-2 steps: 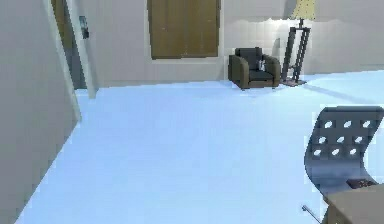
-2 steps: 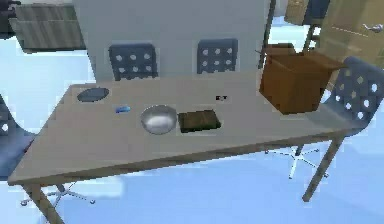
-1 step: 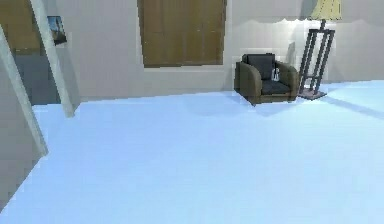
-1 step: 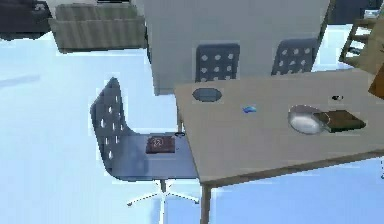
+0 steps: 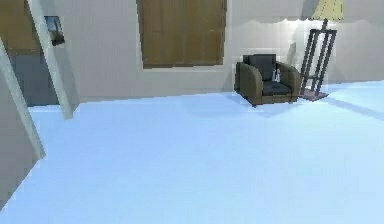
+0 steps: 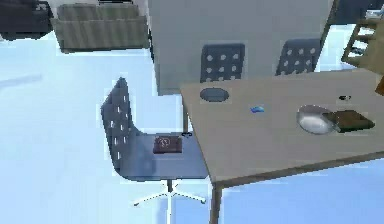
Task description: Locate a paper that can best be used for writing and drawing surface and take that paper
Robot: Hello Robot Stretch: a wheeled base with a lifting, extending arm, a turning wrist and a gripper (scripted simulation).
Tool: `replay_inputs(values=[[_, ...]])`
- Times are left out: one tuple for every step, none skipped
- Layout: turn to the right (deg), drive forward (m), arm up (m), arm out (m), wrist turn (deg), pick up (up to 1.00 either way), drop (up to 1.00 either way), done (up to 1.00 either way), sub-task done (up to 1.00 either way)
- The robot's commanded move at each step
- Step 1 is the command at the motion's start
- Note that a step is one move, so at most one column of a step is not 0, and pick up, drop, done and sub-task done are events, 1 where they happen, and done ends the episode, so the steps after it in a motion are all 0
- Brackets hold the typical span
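Ahead I see one brown-shuttered window, one armchair and one floor lamp. To my side stand one sofa, three perforated chairs, the nearest chair carrying one dark square, and one worktop. On it lie one dark disc, one blue speck, one bowl and one dark slab. Which of these is the paper, and how my fingers stand, I cannot tell.

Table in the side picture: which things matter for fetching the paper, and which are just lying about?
Maybe for the job (too small to tell if paper): flat dark thing on the table; small dark square on the chair seat.
Just lying about: bowl, round dark dish, small blue thing, armchair, floor lamp.
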Motion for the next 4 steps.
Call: replay_inputs(values=[[30.0, 0.0, 0.0, 0.0, 0.0, 0.0, 0.0, 0.0, 0.0], [0.0, 0.85, 0.0, 0.0, 0.0, 0.0, 0.0, 0.0, 0.0], [27.0, 0.0, 0.0, 0.0, 0.0, 0.0, 0.0, 0.0, 0.0], [0.0, 1.0, 0.0, 0.0, 0.0, 0.0, 0.0, 0.0, 0.0]])
